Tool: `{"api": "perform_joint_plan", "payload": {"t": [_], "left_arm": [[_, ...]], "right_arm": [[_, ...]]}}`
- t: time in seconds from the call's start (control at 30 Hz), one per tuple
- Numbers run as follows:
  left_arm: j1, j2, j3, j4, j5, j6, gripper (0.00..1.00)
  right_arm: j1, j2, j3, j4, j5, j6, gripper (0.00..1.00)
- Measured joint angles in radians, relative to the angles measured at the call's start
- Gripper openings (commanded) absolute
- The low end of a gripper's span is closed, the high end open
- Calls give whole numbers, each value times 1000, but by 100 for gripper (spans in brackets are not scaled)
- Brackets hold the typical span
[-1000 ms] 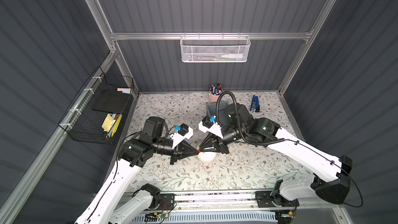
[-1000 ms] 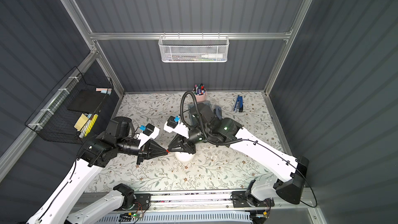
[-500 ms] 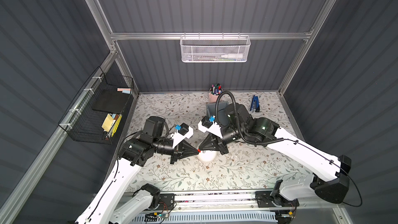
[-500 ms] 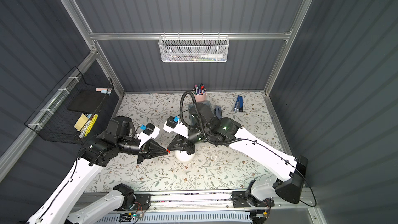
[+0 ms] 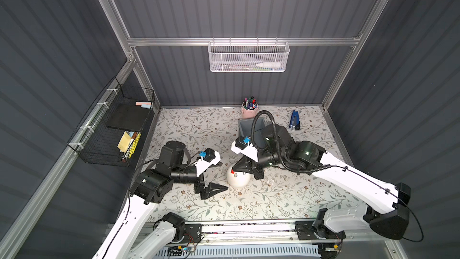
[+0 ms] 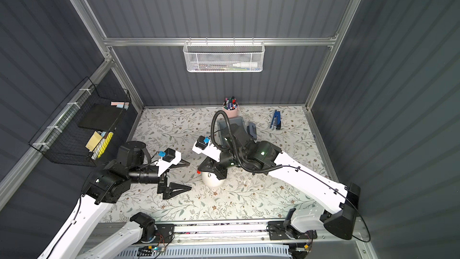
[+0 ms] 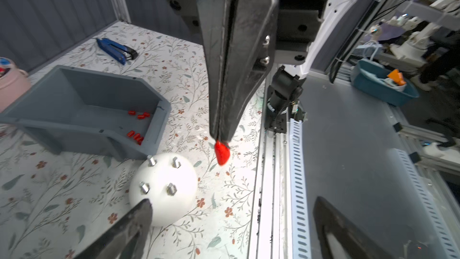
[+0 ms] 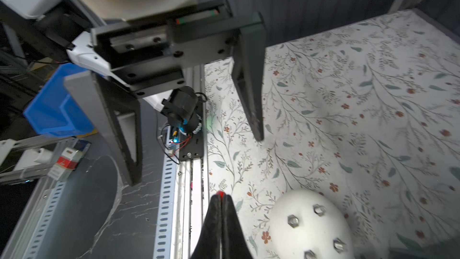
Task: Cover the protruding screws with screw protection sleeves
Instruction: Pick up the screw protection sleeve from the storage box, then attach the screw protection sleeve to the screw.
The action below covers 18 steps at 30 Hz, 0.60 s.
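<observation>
Jaws: right jaws pinched shut on one red sleeve point(image 7: 222, 154), gripped by its upper end, most of it hanging out below the tips. The left jaws are spread wide and empty, high over the counter point(image 5: 189, 130), tips pointing at the white dome point(image 5: 238, 179) without touching it.

Sleeve position: just off the dome's edge and clear of it in the left wrist view. In both top views it sits at the dome's rim on the side facing the left arm point(image 5: 151, 185). It is not on any stud.

Screws point(image 7: 151, 161): four on top of the dome, all bare, each with a hex nut at its base.

Grey bin point(image 7: 82, 110): on the counter just behind the dome, partly under the right arm point(image 5: 348, 178). Spare sleeves point(image 7: 139, 115) lie loose on its floor in two small clusters.

Pink cup point(image 5: 249, 112) of markers stands behind the bin by the back wall. A blue hand tool point(image 5: 295, 120) lies well to its right.

Writing: the only print I can spot is on a red-and-white box point(image 8: 67, 161) beyond the front rail, too blurred to read.
</observation>
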<state>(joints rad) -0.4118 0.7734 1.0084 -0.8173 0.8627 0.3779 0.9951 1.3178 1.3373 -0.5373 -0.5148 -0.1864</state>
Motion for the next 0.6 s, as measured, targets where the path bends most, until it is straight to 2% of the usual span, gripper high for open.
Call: {"api": "perform_joint_plan", "payload": {"t": [0.13, 0.3, 0.43, 0.6], "left_arm": [[0, -30, -35, 34, -146, 5, 99], [0, -31, -65, 75, -297, 4, 100], [0, -34, -75, 96, -372, 3, 99], [0, -39, -76, 115, -400, 3, 100]], "right_arm": [[0, -1, -80, 50, 204, 12, 0], [-5, 63, -116, 81, 397, 32, 0], [-11, 151, -100, 69, 487, 62, 0], [-18, 217, -93, 53, 541, 87, 0]]}}
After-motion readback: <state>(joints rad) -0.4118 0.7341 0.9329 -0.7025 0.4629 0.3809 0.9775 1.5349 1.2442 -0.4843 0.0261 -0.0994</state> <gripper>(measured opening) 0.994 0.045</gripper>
